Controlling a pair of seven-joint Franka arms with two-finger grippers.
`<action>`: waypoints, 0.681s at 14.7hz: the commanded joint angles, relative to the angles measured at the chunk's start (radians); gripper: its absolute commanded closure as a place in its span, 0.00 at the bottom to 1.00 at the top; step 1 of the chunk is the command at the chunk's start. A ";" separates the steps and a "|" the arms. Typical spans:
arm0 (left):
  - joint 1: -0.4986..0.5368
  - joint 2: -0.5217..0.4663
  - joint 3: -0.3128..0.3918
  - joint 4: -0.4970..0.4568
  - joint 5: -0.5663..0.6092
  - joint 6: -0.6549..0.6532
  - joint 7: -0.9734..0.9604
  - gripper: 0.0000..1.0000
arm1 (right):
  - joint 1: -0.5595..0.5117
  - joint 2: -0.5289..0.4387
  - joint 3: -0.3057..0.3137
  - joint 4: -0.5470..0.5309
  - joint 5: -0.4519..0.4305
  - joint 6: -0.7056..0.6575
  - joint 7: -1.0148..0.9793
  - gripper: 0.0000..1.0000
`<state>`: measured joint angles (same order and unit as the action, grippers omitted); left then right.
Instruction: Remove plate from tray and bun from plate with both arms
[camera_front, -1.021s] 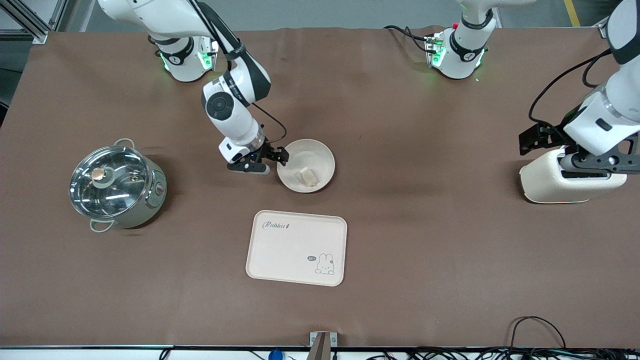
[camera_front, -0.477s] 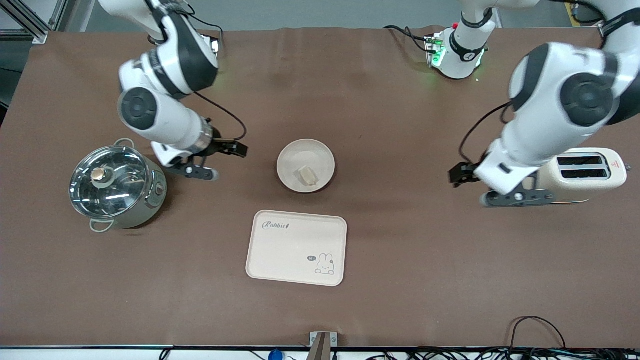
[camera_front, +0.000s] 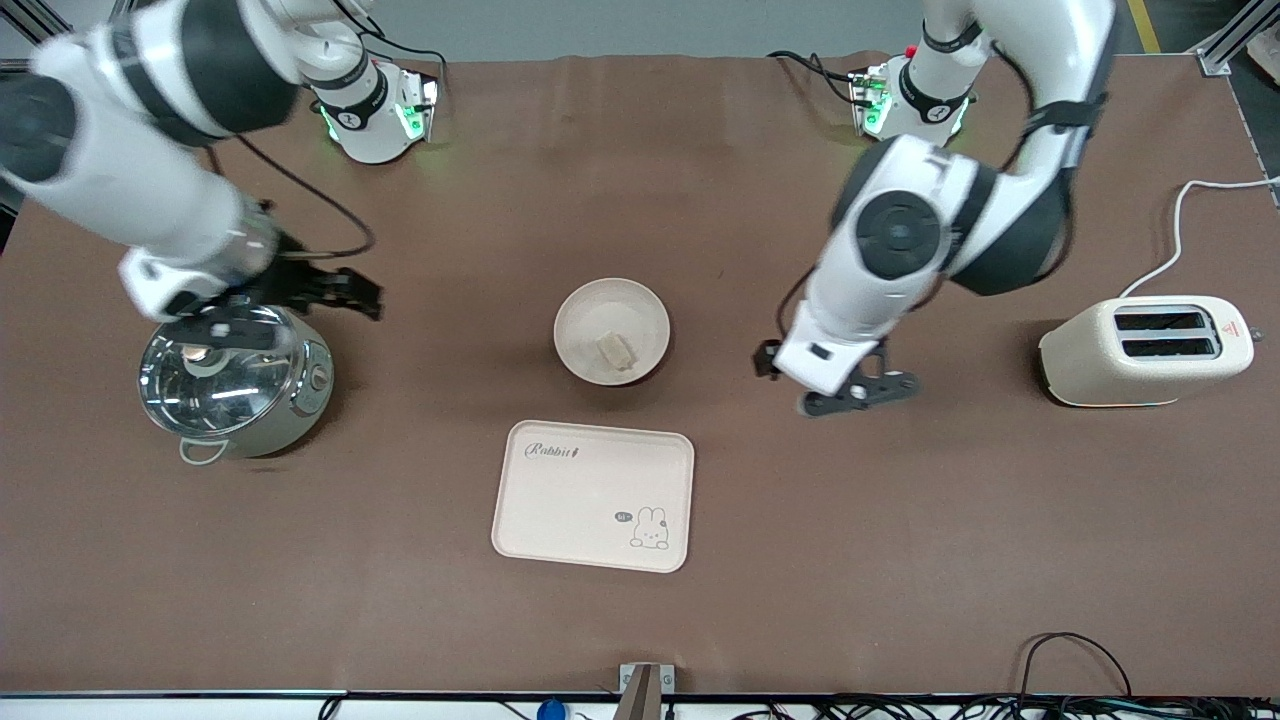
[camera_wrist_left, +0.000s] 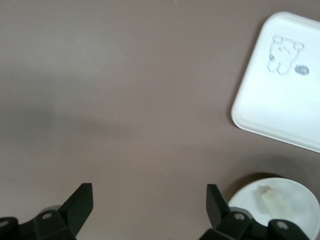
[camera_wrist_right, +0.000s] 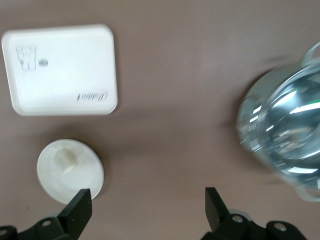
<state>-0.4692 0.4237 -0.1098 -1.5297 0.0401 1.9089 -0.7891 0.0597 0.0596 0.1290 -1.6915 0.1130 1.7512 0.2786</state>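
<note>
We see both claws spread apart: right claw (camera_front: 300, 300) over the pot (camera_front: 235, 375), left claw (camera_front: 835, 385) above bare desk (camera_front: 900, 560). Between them, the bun (camera_front: 616, 352) sits on the plate (camera_front: 612, 331), just off the tray (camera_front: 593, 496).

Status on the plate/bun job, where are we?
Done: plate sits on the table, off the tray. In hand: nothing; left gripper open over bare table beside the plate, right gripper open over the pot. Left: bun is on the plate, not yet removed.
</note>
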 joint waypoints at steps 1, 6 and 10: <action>-0.089 0.072 0.010 0.017 0.006 0.060 -0.125 0.00 | -0.136 -0.006 0.018 0.053 -0.045 -0.015 -0.160 0.00; -0.232 0.205 0.019 0.020 0.009 0.206 -0.470 0.00 | -0.182 -0.007 0.017 0.116 -0.176 -0.016 -0.239 0.00; -0.299 0.300 0.016 0.057 0.066 0.306 -0.583 0.00 | -0.224 -0.010 0.011 0.167 -0.176 -0.048 -0.357 0.00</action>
<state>-0.7441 0.6754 -0.1034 -1.5254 0.0785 2.1917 -1.3079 -0.1358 0.0517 0.1268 -1.5472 -0.0461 1.7374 -0.0331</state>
